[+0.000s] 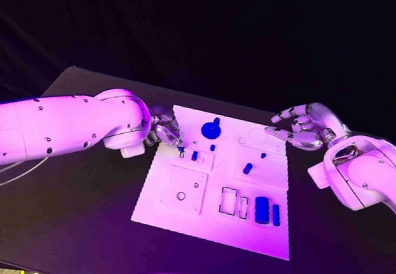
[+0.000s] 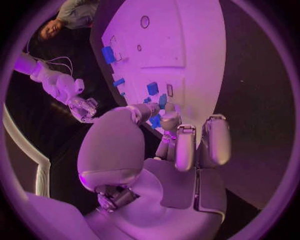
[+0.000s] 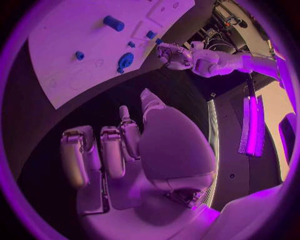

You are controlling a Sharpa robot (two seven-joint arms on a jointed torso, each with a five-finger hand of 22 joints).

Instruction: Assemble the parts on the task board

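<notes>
White rectangular task board (image 1: 191,210) lies in the middle of the black table (image 1: 62,221).

Left hand (image 1: 166,130) sits at the board's left edge, near its far end. In the left wrist view its fingertips (image 2: 164,119) are drawn together over a small blue part (image 2: 155,121) at the board's edge; the part looks pinched, but the contact itself is partly hidden behind the fingers.

Right hand (image 1: 303,127) hovers off the board's far right corner, fingers curled loosely and apart, nothing in it. The right wrist view confirms this: palm bare, fingers (image 3: 114,150) separated above dark table.

Parts on the board:
- round blue knob-shaped part (image 1: 212,130), near the far edge, centre;
- small blue peg (image 1: 248,167), right of centre;
- 2 upright-lying blue bars (image 1: 267,211), side by side near the right edge, just beside 2 narrow rectangular slots (image 1: 235,202).
</notes>
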